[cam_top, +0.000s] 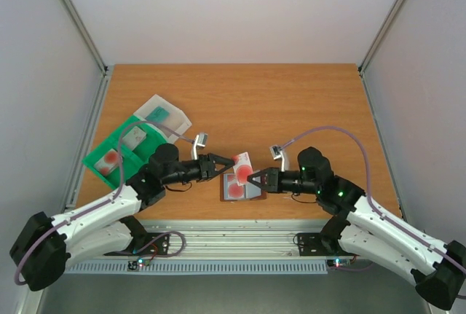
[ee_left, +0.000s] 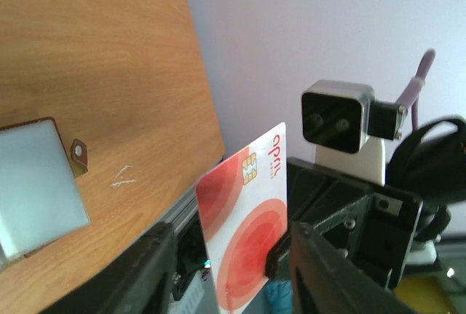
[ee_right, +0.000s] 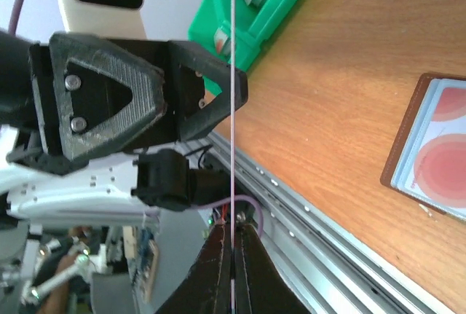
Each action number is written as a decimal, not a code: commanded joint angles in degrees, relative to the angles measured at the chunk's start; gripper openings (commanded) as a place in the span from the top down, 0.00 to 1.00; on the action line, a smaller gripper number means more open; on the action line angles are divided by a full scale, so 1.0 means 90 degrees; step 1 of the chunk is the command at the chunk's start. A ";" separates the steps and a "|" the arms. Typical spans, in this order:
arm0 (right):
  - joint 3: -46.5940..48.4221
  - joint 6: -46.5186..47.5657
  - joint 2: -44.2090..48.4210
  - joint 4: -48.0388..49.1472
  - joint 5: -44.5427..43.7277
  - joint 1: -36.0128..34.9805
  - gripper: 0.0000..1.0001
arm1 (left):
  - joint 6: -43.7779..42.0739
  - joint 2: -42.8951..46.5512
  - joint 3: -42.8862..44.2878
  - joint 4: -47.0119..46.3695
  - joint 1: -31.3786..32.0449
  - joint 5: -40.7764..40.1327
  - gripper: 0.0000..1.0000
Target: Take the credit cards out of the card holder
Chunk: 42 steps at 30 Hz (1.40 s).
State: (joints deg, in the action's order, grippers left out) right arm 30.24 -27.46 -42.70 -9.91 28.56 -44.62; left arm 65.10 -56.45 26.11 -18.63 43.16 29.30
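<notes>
The red and white credit card (ee_left: pixel 244 234) is up in the air, over the near part of the table (cam_top: pixel 291 110), a little above the card holder (ee_right: pixel 405 135). The right gripper (ee_right: pixel 233 245) is clenched on the card's bottom edge. The left gripper (cam_top: pixel 227 166) is right next to the card, with its jaws apart, so it looks like it is letting go.

What could go wrong? The card is thin and smooth, and only one gripper pinches it, by one small edge. It could slip out or swing down. If the left gripper bumps the card when it pulls back, the card could twist in the pinch or fall. The near edge of the table is close, so a dropped card might land on the metal rail (ee_right: pixel 320 234) there and be hard to pick up.

The card is white, with big round shapes in red, a small gold chip and some small letters. From the side it is just a thin line. It is tipped well over.

The card holder lies open and flat on the table, brown at the rim and pale inside. One more card sits in it, so I think the job is not done.
</notes>
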 commanded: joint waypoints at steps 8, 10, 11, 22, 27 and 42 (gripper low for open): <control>0.1071 0.2196 0.0594 -0.2256 0.1748 -0.0004 0.99 | -0.1888 0.1156 0.0800 0.2337 -0.0013 0.1501 0.44; 0.1240 0.2359 0.0577 -0.2359 0.2054 -0.0002 0.99 | -0.2260 0.1250 0.1020 0.2839 -0.0018 0.1683 0.45; 0.1308 0.2439 0.0549 -0.2451 0.2106 -0.0003 0.99 | -0.2397 0.1291 0.1090 0.2972 -0.0020 0.1800 0.45; 0.1468 0.2815 0.0094 -0.2528 0.2456 -0.0001 0.99 | -0.2664 0.1226 0.1202 0.3128 -0.0019 0.2520 0.66; 0.1421 0.2800 0.0004 -0.2449 0.2567 0.0001 0.99 | -0.2579 0.1193 0.1087 0.2842 -0.0013 0.2583 0.77; 0.1389 0.2691 0.0045 -0.2481 0.2306 -0.0002 0.91 | -0.2631 0.1227 0.1016 0.2781 -0.0018 0.2502 1.00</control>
State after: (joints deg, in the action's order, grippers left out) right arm 42.81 -3.46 -42.98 -32.60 50.72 -44.62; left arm 42.35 -46.19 35.83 8.78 43.11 52.12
